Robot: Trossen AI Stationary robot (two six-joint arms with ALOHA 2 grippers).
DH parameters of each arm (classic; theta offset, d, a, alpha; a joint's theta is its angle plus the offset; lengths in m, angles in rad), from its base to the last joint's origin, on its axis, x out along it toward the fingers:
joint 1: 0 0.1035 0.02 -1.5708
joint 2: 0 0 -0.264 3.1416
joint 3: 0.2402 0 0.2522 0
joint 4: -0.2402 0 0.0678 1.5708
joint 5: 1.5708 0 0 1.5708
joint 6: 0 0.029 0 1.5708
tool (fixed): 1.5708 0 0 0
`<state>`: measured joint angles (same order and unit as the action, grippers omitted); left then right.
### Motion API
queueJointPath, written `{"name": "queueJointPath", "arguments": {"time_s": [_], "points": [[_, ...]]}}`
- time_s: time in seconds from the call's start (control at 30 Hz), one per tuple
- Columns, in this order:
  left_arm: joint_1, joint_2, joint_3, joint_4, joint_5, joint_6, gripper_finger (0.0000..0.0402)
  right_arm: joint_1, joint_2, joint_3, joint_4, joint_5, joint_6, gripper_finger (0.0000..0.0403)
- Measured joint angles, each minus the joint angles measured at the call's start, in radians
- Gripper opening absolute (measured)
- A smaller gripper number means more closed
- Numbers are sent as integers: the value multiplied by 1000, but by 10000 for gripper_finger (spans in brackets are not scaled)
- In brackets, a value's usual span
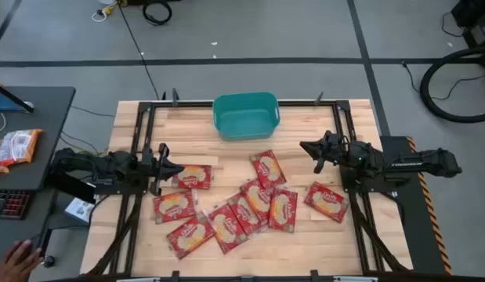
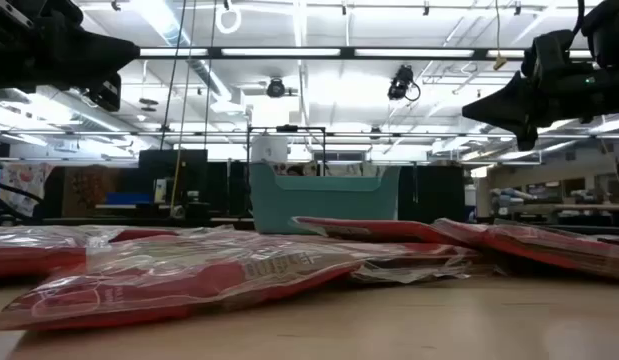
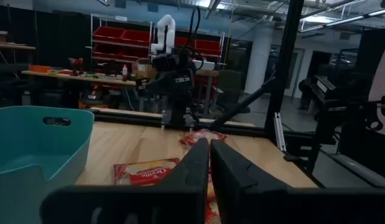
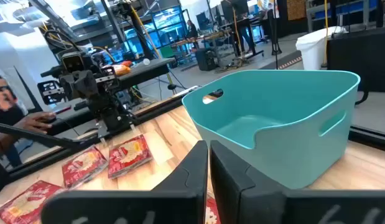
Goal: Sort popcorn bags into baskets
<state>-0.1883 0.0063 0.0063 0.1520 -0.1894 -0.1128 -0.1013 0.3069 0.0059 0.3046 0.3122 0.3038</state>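
Several flat red popcorn bags with cream centres lie flat on the wooden table, some overlapping, from one bag (image 1: 193, 176) near the left arm to another (image 1: 327, 200) near the right arm, with a cluster (image 1: 256, 202) between. The teal basket (image 1: 246, 115) stands at the far middle of the table and looks hollow inside in the right wrist view (image 4: 285, 124). My left gripper (image 1: 178, 167) hovers shut beside the leftmost bag. My right gripper (image 1: 306, 146) hovers shut, right of the basket. In the low view both arms hang well above the bags (image 2: 189, 275).
Black rig rails (image 1: 140, 141) run along the table's left, right and far sides. A dark side table (image 1: 30, 117) on the left carries a laptop, a keyboard and a spare packet (image 1: 15, 146). A person's hand (image 1: 15, 258) shows at the lower left. Bare wood lies around the basket.
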Motion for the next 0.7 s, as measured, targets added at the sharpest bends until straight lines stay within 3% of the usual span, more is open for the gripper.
{"name": "queueJointPath", "arguments": {"time_s": [0.7], "points": [[0,0,0,0,0,0,23,0,0,0,0,0,0,23]]}}
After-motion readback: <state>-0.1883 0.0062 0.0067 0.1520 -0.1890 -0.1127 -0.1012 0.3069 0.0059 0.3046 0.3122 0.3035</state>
